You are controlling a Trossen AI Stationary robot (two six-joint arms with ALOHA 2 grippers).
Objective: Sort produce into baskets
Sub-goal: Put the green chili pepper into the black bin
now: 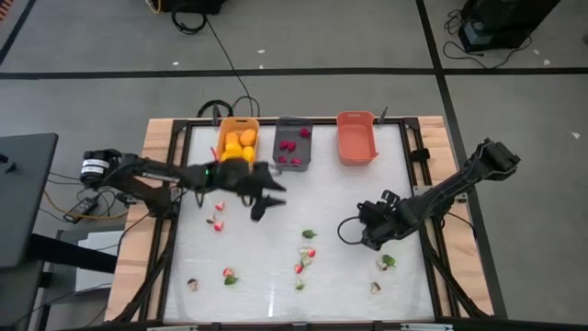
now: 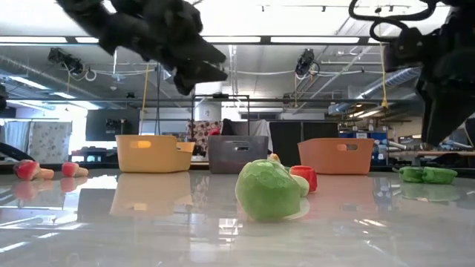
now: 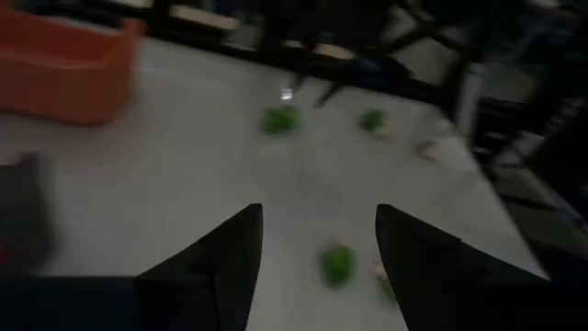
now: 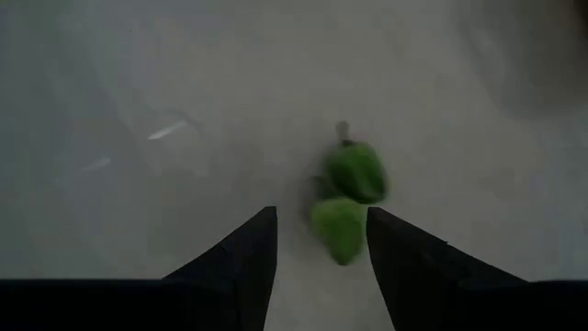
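Three baskets stand in a row at the table's far edge. The yellow-orange one (image 1: pixel 237 140) holds yellow fruits. The dark grey one (image 1: pixel 292 142) holds red pieces. The salmon one (image 1: pixel 356 138) looks empty. Small red, green and pale pieces lie scattered on the near half of the table. My left gripper (image 1: pixel 266 200) hangs open and empty above the table, just in front of the yellow and grey baskets; its wrist view (image 3: pixel 317 248) shows nothing between the fingers. My right gripper (image 1: pixel 347 230) is open and low, pointing nearly straight down at two green pieces (image 4: pixel 347 198), which lie on the table just ahead of the fingertips (image 1: pixel 310 234).
Loose pieces lie at the left (image 1: pixel 218 222), the middle (image 1: pixel 308 253), the near left (image 1: pixel 228 274) and the near right (image 1: pixel 386 262). A large green piece (image 2: pixel 267 189) sits close to the low camera. Bare table lies between the two grippers.
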